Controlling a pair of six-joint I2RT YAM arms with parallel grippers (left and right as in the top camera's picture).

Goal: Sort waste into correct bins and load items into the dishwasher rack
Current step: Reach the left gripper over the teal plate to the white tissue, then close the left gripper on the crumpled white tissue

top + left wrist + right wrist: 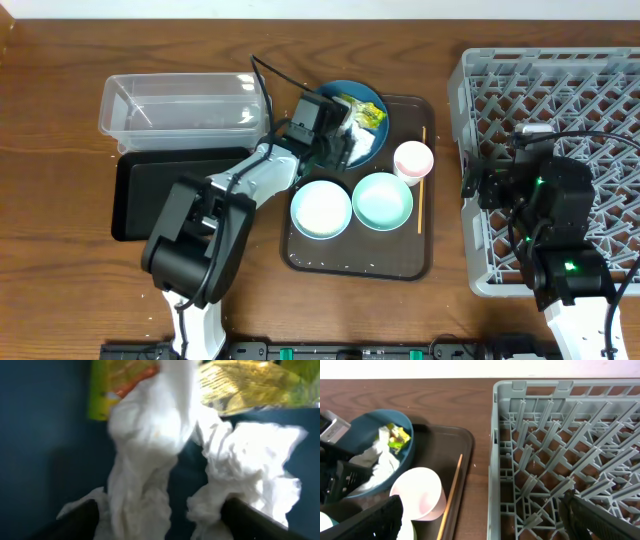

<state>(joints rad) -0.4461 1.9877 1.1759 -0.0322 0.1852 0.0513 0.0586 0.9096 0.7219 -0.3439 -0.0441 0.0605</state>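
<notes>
Hovering inside the dark-blue bowl-plate, the left gripper is straddling the crumpled napkins, fingers apart, ready to pinch waste clear.

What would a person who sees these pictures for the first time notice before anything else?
The left arm stretches over the brown tray into the dark-blue bowl, its jaws apart on either side of crumpled white napkins, next to a yellow-green wrapper. At the right, the large grey dishwasher rack shows no dishes. Two pale bowls and a pink cup sit on the tray.
</notes>
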